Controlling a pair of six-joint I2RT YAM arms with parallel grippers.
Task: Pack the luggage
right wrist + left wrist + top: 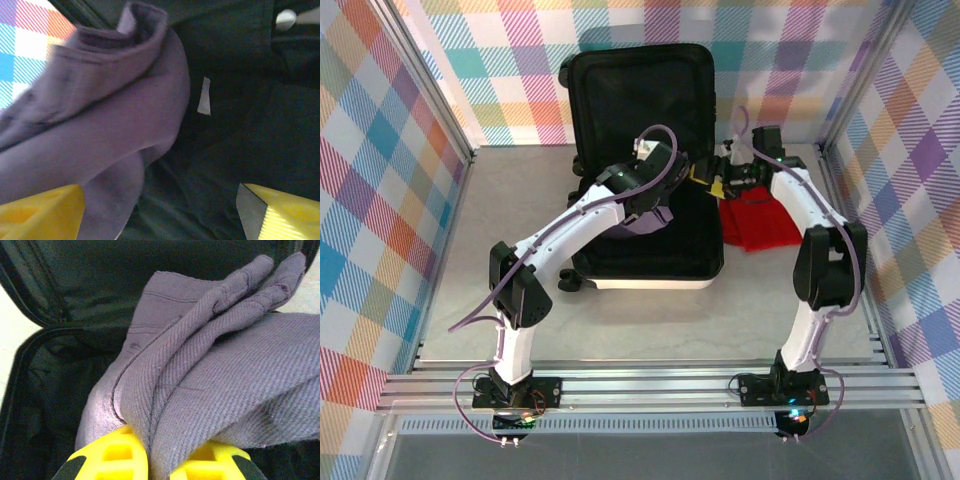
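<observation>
1. Top external view: the luggage (640,283) lies open in the middle of the tabletop (520,260), its lid (640,100) standing upright at the back and its black-lined base facing up.
2. Underway: the left fingers (115,460) are pressed together on a fold of the purple cloth (225,380). They hold it over the base, with most of the cloth bunched ahead of them. Whether it rests on the lining I cannot tell.
3. The right fingers (280,215) are spread wide at the base's right edge and pinch nothing. The purple cloth sits against one of them, with dark fabric between the two.
4. Left to do, as I judge it: release and settle the purple cloth, then bring in the red cloth (760,225), then close the lid. The packing looks to be in an early stage.
5. The red cloth lies on the tabletop just right of the luggage, partly under the right arm.
6. In the way: both arms crowd over the base's right half, so either one could snag the other or the hanging cloth. The arms must also be out of the luggage before the lid can come down.
</observation>
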